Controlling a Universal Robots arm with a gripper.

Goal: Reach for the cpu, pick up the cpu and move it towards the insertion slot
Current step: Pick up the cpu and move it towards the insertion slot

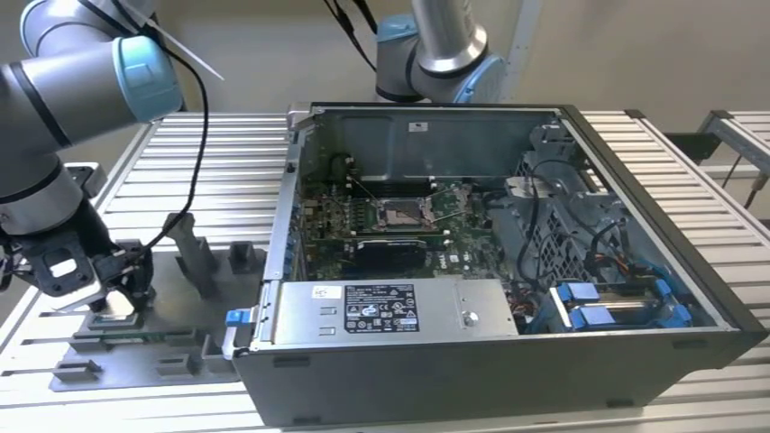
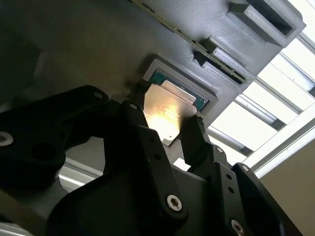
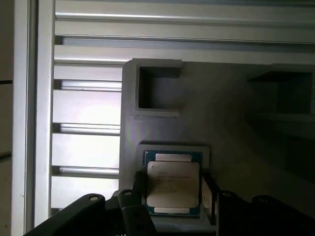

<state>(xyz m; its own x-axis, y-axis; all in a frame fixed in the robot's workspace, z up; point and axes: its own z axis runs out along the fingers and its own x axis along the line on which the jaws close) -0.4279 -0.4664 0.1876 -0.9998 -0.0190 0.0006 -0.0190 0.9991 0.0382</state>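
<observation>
Slatted metal table (image 1: 673, 162) carries the open computer case (image 1: 481, 379), which takes up the centre and the exterior view's right. The arm (image 1: 60, 90) comes down on the exterior view's left, outside the case. Grey fixture plate (image 1: 180, 298) lies on the table just beside the case's wall, with upright blocks on it. Inside the case is the green circuit board (image 1: 325, 244), with the insertion slot (image 1: 401, 214) near its middle: silver frame, dark centre, nothing in it. Gripper (image 1: 106, 293) is low over the fixture plate, well apart from the slot. In both wrist views its black fingers (image 3: 139, 187) flank the cpu (image 3: 173, 184), drawn in to the chip's width, and appear to touch two opposite edges, so it has hold of the chip. The cpu sits flat in the plate's shallow square recess, pale top face up, green rim showing; the second wrist view has glare on that face.
</observation>
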